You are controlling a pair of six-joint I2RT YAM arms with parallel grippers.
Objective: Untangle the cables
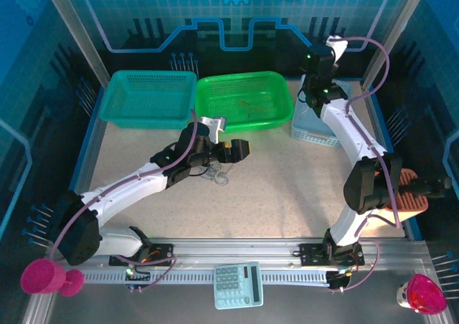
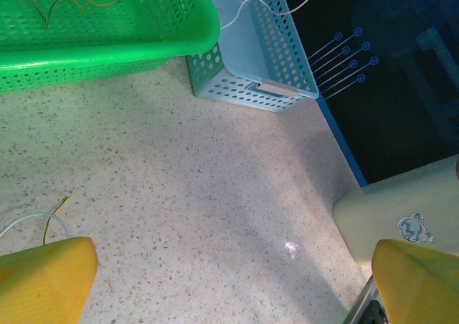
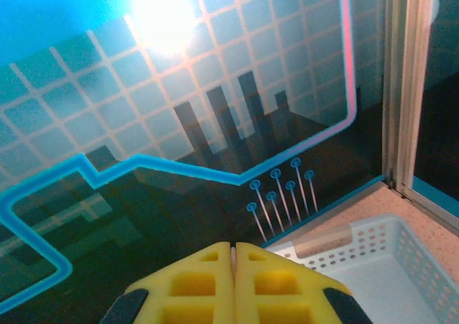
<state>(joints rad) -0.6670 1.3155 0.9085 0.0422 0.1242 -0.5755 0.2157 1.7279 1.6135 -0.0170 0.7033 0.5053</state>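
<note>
**Claw status: left spread wide above the bench, right shut at the rear wall**

Left claw (image 1: 224, 139) stands with its jaws fully apart and nothing between them. Its wrist view shows the two yellow fingertips (image 2: 44, 281) at opposite lower corners, with bare bench (image 2: 215, 195) between.

A small cluster of loose cables (image 1: 219, 173) lies on the bench near its middle, just on the near side of the left claw. In the left wrist view a white strand and a yellow strand (image 2: 43, 220) of the cluster curve in beside the left-hand fingertip. They do not touch it.

A yellow-orange cable (image 1: 247, 107) lies on the floor of the green basket (image 1: 208, 123), which stands at the rear centre of the bench. A white cable (image 2: 251, 5) runs over the rim and into the light blue basket (image 2: 244, 87), which stands just right of the green one. A teal basket (image 1: 150, 74) stands left of the green one, the two rims close together.

Right claw (image 3: 233, 267) is closed, its yellow fingers pressed together and gripping the white cable. It is raised at the rear right, above the light blue basket and pointing at the back panel (image 3: 179, 123).
</note>
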